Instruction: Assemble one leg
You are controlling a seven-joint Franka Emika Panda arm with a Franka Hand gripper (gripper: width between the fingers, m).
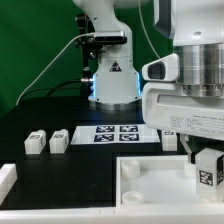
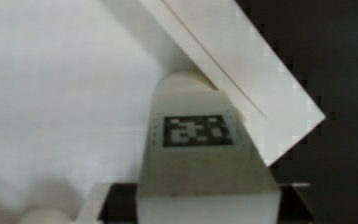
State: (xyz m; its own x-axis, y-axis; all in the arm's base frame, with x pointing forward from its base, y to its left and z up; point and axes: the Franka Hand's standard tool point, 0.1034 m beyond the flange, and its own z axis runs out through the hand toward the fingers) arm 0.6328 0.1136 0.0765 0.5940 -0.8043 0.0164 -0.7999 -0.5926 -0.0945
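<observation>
Wrist view: fingers [image 2: 201, 200] clamped on tagged leg [image 2: 197, 135].

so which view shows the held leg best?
The wrist view: the leg fills the lower middle of the frame, tag facing the camera, between the fingers of the gripper. The exterior view shows only part of the leg at its right edge, under the gripper, above the tray.

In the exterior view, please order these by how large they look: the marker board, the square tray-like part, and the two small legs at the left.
1. Tray-like part, though nearness to the camera enlarges it.
2. Marker board.
3. The two legs: they look alike, no ranking.
</observation>
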